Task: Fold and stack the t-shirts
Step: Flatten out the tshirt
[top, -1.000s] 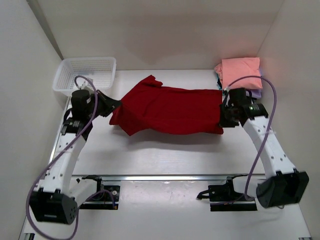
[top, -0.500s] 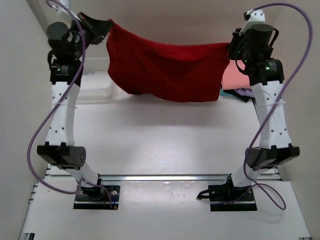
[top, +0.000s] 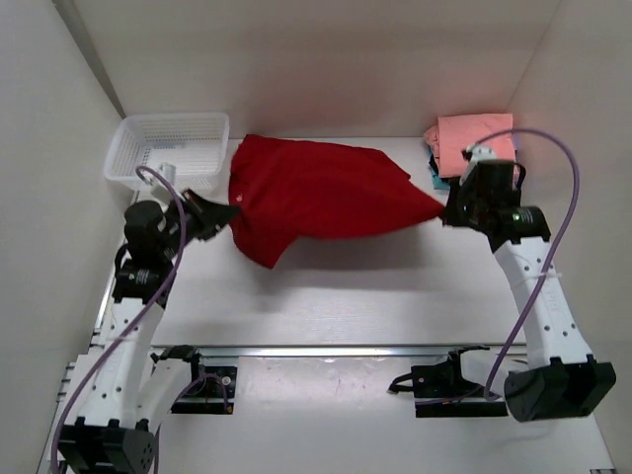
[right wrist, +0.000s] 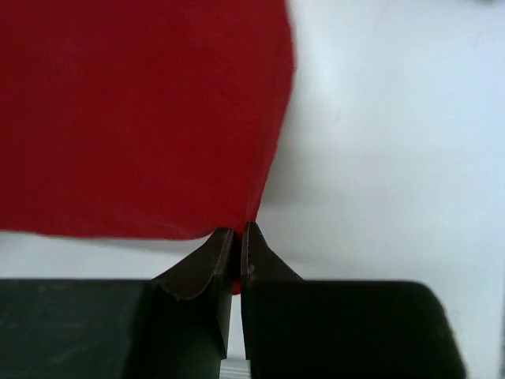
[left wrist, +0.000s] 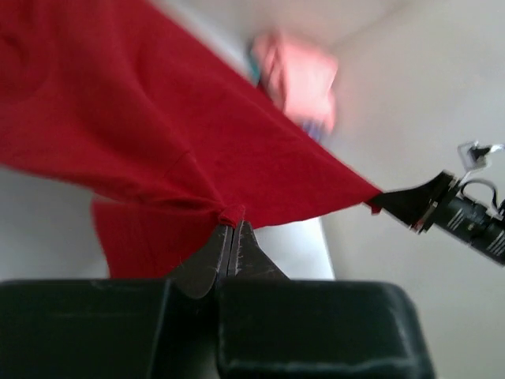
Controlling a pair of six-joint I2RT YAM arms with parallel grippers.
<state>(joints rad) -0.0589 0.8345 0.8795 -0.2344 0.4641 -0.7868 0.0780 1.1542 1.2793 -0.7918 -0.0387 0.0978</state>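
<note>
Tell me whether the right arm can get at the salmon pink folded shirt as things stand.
Probably not: the salmon pink shirt lies close with nothing between, but the right pincer is shut on the dark red t-shirt, so it's occupied.

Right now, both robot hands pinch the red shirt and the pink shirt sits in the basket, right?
No: the top view shows the pink shirt at the far right, outside the basket. The left gripper and right gripper do pinch the red shirt.
</note>
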